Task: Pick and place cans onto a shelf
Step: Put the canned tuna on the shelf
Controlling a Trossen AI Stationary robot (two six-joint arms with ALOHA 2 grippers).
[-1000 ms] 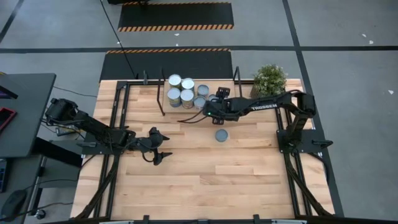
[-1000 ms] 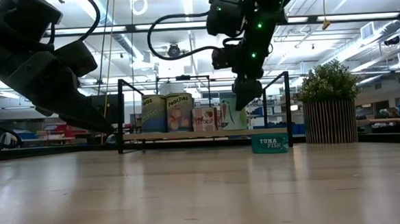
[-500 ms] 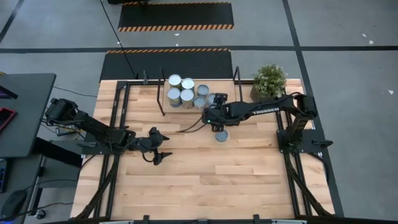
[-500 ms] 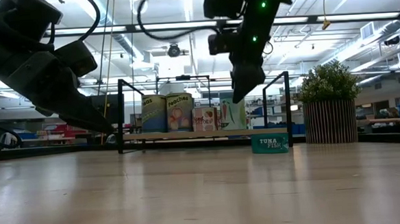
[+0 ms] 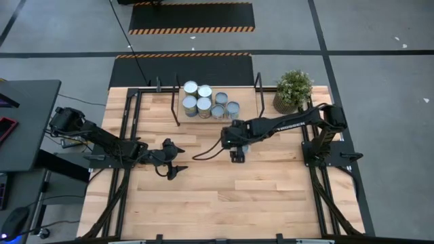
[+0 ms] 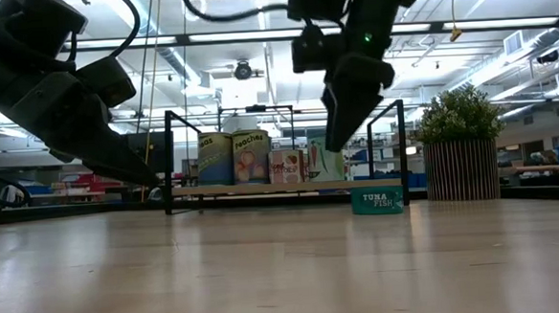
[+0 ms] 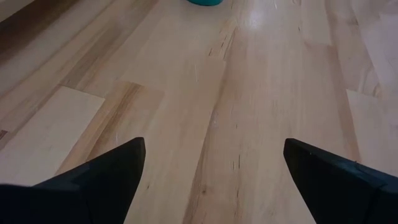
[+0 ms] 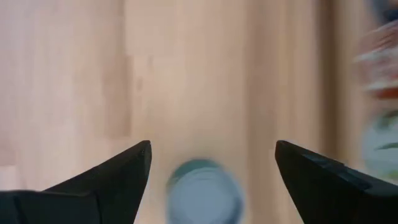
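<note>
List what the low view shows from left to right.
Left arm → peaches can on the shelf → right gripper, open, hanging above → teal tuna can on the table → potted plant.

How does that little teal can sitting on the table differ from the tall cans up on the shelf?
The teal tuna can is short and flat; the peaches can and its neighbours stand much taller. The tuna can sits alone on the bare table in front of the shelf; the tall cans are grouped on the shelf board. The tuna can is teal-sided; the peaches can has a pale picture label. All stand upright.
</note>
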